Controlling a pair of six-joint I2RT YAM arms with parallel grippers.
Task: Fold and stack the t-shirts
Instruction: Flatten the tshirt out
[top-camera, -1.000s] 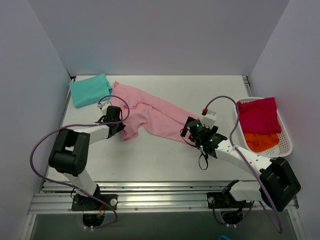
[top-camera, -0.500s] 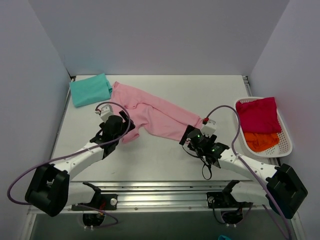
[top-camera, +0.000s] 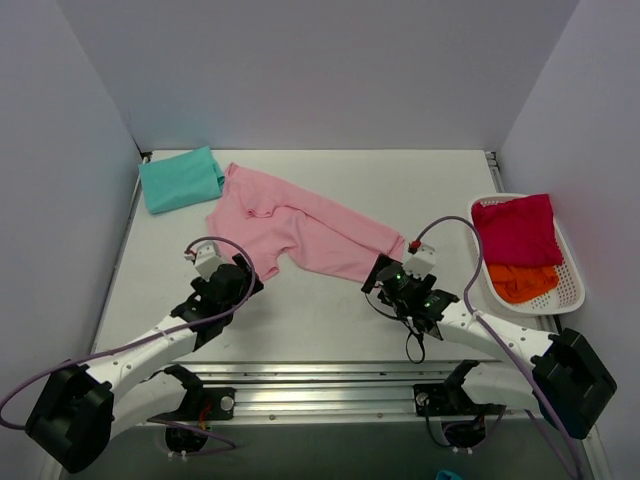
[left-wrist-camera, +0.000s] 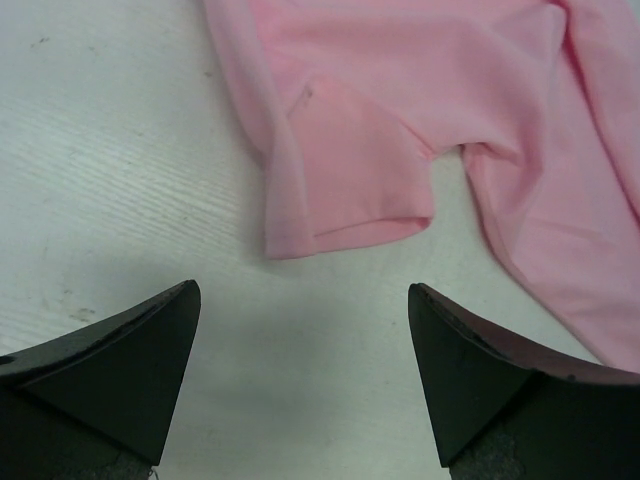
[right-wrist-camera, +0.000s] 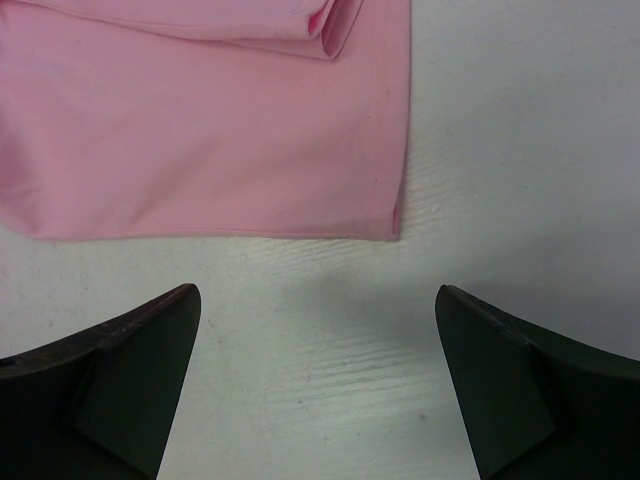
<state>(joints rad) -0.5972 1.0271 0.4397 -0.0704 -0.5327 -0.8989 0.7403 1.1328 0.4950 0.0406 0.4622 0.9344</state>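
A light pink t-shirt (top-camera: 300, 225) lies rumpled across the middle of the table, running from back left to front right. Its sleeve (left-wrist-camera: 350, 170) shows just beyond my left gripper (left-wrist-camera: 305, 310), which is open over bare table and holds nothing. The shirt's hem (right-wrist-camera: 220, 150) lies just ahead of my right gripper (right-wrist-camera: 315, 315), also open and empty. In the top view the left gripper (top-camera: 245, 277) sits below the sleeve and the right gripper (top-camera: 380, 272) at the hem corner. A folded teal t-shirt (top-camera: 180, 180) rests at the back left. Crimson (top-camera: 515, 230) and orange (top-camera: 522, 282) t-shirts lie in the basket.
A white mesh basket (top-camera: 572, 270) stands at the table's right edge. White walls close in the back and both sides. A metal rail (top-camera: 320, 375) runs along the near edge by the arm bases.
My left gripper has opened, let go of the pink sleeve and drawn back toward the near edge. The right gripper has pulled back slightly from the hem.
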